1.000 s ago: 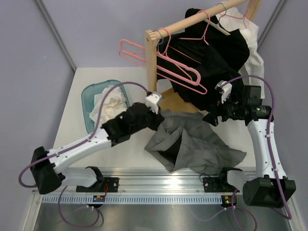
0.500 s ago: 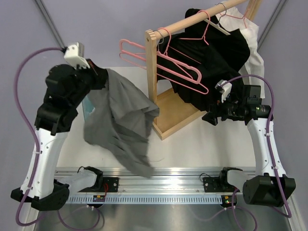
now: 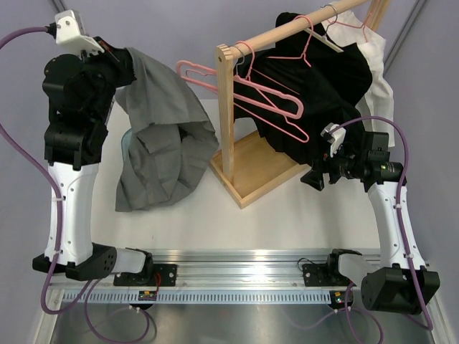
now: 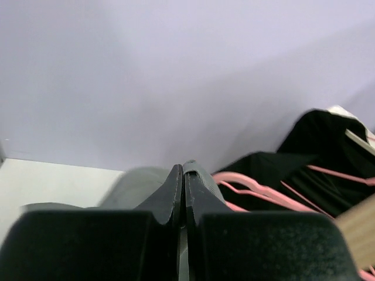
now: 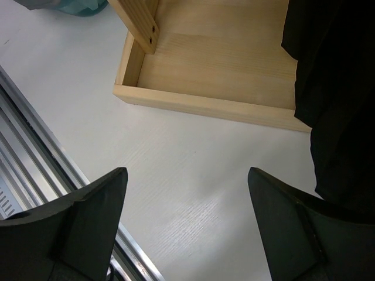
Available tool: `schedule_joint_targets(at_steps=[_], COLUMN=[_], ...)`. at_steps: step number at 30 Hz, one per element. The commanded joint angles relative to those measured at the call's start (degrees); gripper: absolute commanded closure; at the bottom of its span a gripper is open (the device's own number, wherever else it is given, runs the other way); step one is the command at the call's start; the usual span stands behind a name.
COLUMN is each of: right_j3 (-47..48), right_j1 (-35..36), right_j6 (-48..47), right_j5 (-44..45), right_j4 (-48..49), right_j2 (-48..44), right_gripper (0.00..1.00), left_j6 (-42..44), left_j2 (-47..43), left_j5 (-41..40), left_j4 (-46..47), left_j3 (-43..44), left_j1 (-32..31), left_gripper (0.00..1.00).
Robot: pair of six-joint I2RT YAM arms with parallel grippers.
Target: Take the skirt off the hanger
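Where the left jaws stand: raised high on the left arm (image 3: 72, 179), over the far left corner of the counter (image 3: 287, 215).
Left jaws: pressed together, pinching the grey skirt (image 3: 165, 136) by its upper edge; the wrist view shows grey cloth just under the closed tips.
Skirt: hangs in loose folds below and to the right of the left jaws, away from the rail; whether its lower hem touches the counter cannot be told.
Basin: teal (image 5: 82, 6), below the left jaws, mostly hidden behind the skirt.
Hangers: pink (image 3: 295, 107), hooked on the rail to the right of the left jaws, the nearest one just beside the skirt.
Rack: wooden (image 3: 226, 107), its upright post and tray base between the two sets of jaws.
Black clothes (image 3: 330, 72): hang from the rail, above and beyond the right jaws.
Right jaws: spread wide, holding nothing, low over bare counter on the right arm (image 3: 391, 215); the rack's base lies just ahead of them and black cloth hangs at their right.
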Motion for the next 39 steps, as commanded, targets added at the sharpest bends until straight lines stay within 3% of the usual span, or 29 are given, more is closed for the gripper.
schedule_joint_targets(at_steps=[1,6,18,26,29,33,39], right_j3=[-0.2,-0.7,-1.7,-2.4,-2.4,-2.8,-3.2], right_j1=[-0.4,-0.5,-0.7,-1.1,-1.1,-1.1,-1.2], right_j6=[0.7,1.1,1.7,1.8,2.1,1.6,1.1], right_j5=[-1.5,-1.8,-2.1,-2.3,-2.4,-2.3,-2.3], right_j4=[2.4,2.8,3.7,4.4,4.9,4.7,3.9], right_j2=[-1.2,-1.4,-1.8,-2.0,-1.9,-2.0,-1.9], right_gripper=[0.09,0.09,0.09,0.09,0.09,0.09,0.09], left_j6=[2.2,5.5,2.4,3.6,4.0,5.7,6.9], left_j2=[1.5,5.7,14.4,14.4,12.3,6.6,-2.2], left_j5=[-8.0,-14.2,-14.6,-15.5,-14.8,-14.7,-15.1], left_j4=[11.1,12.4,18.2,22.1,21.8,23.7,24.4], left_j3=[4.9,12.1,22.8,21.9,17.3,2.4,-12.9], left_j1=[1.4,2.7,4.1,5.5,5.6,5.9,6.3], left_gripper=[1.00,1.00,1.00,1.00,1.00,1.00,1.00])
